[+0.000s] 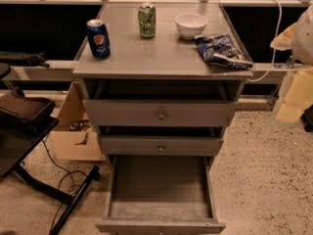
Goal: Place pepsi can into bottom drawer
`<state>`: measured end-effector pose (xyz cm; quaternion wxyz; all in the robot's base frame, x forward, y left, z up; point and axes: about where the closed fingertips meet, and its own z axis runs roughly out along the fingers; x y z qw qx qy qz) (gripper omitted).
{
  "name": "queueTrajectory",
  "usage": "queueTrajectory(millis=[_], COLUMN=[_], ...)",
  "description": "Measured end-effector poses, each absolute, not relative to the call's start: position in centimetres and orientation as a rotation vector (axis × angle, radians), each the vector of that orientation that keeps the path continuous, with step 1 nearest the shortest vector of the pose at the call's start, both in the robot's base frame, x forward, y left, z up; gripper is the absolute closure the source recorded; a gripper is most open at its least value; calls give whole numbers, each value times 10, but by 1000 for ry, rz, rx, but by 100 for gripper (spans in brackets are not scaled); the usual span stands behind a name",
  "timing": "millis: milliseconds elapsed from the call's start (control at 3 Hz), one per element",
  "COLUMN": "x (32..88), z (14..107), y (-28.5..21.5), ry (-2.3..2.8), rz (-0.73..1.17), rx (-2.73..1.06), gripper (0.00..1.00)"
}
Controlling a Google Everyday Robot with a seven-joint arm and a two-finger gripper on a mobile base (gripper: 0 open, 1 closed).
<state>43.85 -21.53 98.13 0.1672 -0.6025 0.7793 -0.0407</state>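
The pepsi can [98, 38], dark blue with a round logo and silver top, stands upright near the left edge of the grey cabinet top [156, 58]. The bottom drawer [160, 190] is pulled out toward me, and its inside shows nothing in it. Its front [160, 226] is at the lower edge of the view. My gripper [294, 98] appears as a pale, blurred shape at the far right edge, beside the cabinet and well away from the can. It holds nothing that I can see.
A green can [146, 20], a white bowl [191, 25] and a blue chip bag [221, 50] sit on the cabinet top. Two shallower drawers [160, 114] are above the open one. A black stand [24, 126], cables and a cardboard box [73, 141] are on the left.
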Motion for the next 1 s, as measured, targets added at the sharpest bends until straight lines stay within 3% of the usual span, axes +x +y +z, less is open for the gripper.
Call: queueTrajectory(millis=[667, 1000], x=[460, 513], z=[973, 941], y=[-206, -190], ry=[2149, 2008], rz=[-40, 171], rx=[-1657, -1523], gripper=[0, 0])
